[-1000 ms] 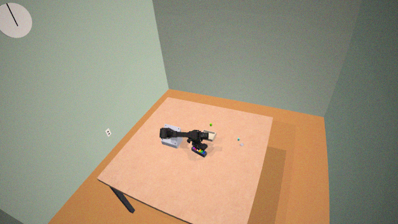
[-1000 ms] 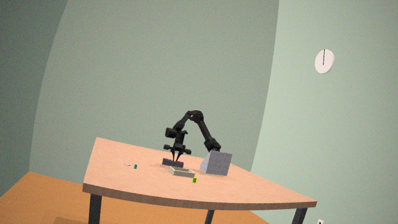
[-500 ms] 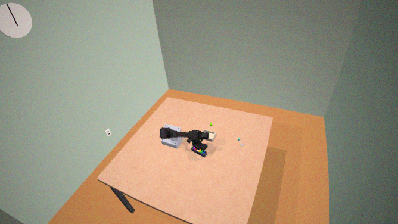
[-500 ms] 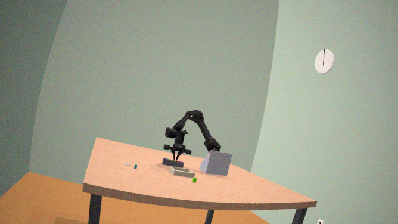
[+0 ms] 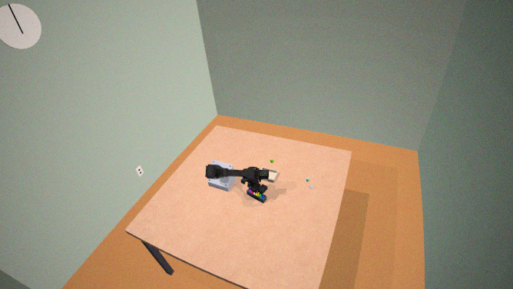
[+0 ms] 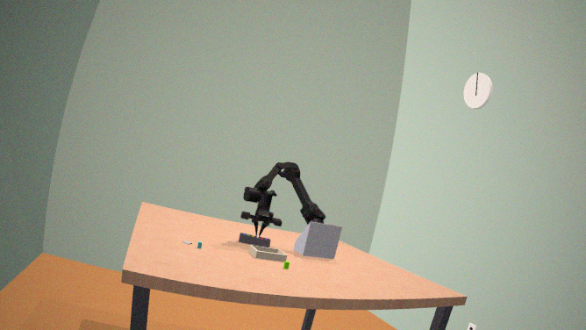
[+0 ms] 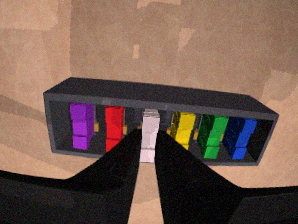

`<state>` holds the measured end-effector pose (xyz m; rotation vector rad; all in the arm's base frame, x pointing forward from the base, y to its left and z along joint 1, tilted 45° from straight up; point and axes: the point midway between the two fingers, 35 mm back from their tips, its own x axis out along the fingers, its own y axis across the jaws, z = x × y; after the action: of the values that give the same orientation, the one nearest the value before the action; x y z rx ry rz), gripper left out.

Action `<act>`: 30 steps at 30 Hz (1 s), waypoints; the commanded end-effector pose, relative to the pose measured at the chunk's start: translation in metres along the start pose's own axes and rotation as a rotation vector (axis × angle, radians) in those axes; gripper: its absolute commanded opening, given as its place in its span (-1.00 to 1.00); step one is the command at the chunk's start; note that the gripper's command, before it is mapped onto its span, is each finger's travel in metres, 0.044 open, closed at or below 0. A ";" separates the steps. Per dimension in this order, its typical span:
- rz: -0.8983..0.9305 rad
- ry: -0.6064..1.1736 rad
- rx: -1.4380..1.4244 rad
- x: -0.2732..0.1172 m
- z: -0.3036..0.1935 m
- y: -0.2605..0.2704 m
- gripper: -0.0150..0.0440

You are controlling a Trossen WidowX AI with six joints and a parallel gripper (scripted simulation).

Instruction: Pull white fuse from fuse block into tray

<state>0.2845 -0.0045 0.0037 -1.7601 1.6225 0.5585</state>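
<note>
The claw (image 7: 148, 143) hung straight down over the fuse block (image 7: 160, 96), and its two dark fingers were pinching the white fuse (image 7: 150, 132) from either side. In the wrist view the fuse sat right between the fingertips, its top poking up above them and its lower end showing between them. It stood in the middle of the row, upright, with the red fuse (image 7: 115, 127) just to one side and the yellow fuse (image 7: 182, 129) just to the other. Further out sat the purple fuse (image 7: 81, 125) at one end, and the green fuse (image 7: 214, 136) and blue fuse (image 7: 244, 139) at the other. Whether the white fuse had lifted clear of its slot, the pictures could not tell.

From the side, the arm (image 6: 289, 184) arched over from its grey base (image 6: 319, 240) and the claw (image 6: 260, 232) pointed down onto the block (image 6: 254, 240). The tray (image 6: 267, 253) lay on the tabletop (image 6: 210, 272) just beside the block, on the nearer side. A small green piece (image 6: 286, 265) lay close by the tray, and a teal piece (image 6: 199, 245) lay well apart from it all.
</note>
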 end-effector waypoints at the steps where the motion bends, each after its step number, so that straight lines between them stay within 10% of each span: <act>1: -0.001 -0.004 0.003 -0.003 0.001 0.000 -0.49; 30: -0.002 -0.003 0.001 -0.017 0.001 0.000 -0.49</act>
<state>0.2830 0.0059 0.0140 -1.7636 1.6217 0.5582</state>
